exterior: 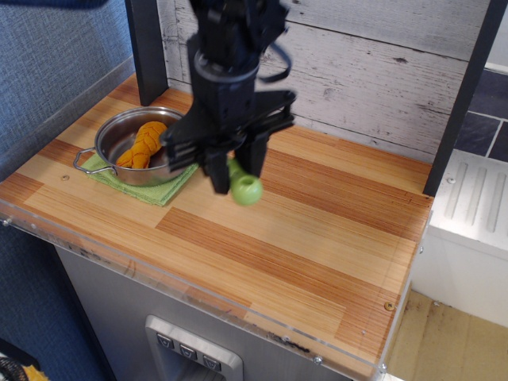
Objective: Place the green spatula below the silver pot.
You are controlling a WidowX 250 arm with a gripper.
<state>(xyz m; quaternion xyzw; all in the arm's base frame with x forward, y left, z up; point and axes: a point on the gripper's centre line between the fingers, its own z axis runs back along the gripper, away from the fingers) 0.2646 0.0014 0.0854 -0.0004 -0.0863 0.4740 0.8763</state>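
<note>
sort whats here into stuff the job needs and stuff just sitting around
Needed: spatula, held in the end effector; pot.

Just there: green cloth under the pot; orange item inside the pot.
</note>
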